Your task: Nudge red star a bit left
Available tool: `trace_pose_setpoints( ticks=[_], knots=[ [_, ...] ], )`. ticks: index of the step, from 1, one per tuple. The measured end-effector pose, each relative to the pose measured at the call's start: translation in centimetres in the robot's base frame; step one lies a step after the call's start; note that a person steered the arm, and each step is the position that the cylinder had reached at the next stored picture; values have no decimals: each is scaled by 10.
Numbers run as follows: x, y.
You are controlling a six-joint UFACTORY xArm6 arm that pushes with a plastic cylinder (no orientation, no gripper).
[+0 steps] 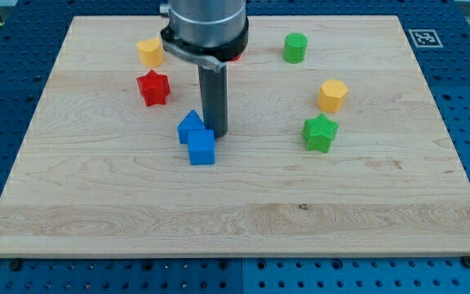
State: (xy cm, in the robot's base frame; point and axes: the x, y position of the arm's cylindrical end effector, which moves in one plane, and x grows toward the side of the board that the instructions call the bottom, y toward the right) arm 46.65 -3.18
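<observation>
The red star (153, 87) lies on the wooden board (235, 204) at the upper left. My tip (218, 133) stands down and to the right of it, well apart, right beside two blue blocks: one (190, 126) to the tip's left and a blue cube (201, 148) just below-left of it. The tip seems to touch or nearly touch the blue cube's upper right corner.
A yellow block (149, 51) lies above the red star. A green cylinder (295, 47) is at the upper right, a yellow hexagonal block (332, 95) and a green star (321, 132) at the right. A red piece (236, 57) peeks from behind the arm's body.
</observation>
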Motion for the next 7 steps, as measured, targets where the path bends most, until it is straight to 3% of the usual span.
trace_pose_setpoints(
  ticks=[2, 4, 6, 7],
  knots=[
    [16, 3],
    [-4, 71],
    [-71, 25],
    [-76, -13]
  ],
)
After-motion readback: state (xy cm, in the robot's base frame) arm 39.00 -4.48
